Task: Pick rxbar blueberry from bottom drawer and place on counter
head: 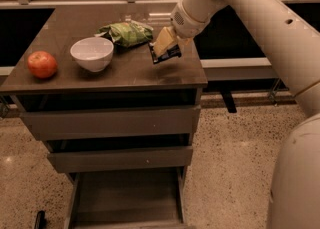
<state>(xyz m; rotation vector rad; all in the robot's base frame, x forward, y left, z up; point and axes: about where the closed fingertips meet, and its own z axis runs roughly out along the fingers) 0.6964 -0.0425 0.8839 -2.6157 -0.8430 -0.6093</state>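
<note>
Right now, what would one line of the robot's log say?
hand: releasing rxbar blueberry just over counter | bottom drawer: open | release: under way

Glossy dk counter, matt plastic end effector above it w/ shiny-wrapped rxbar
</note>
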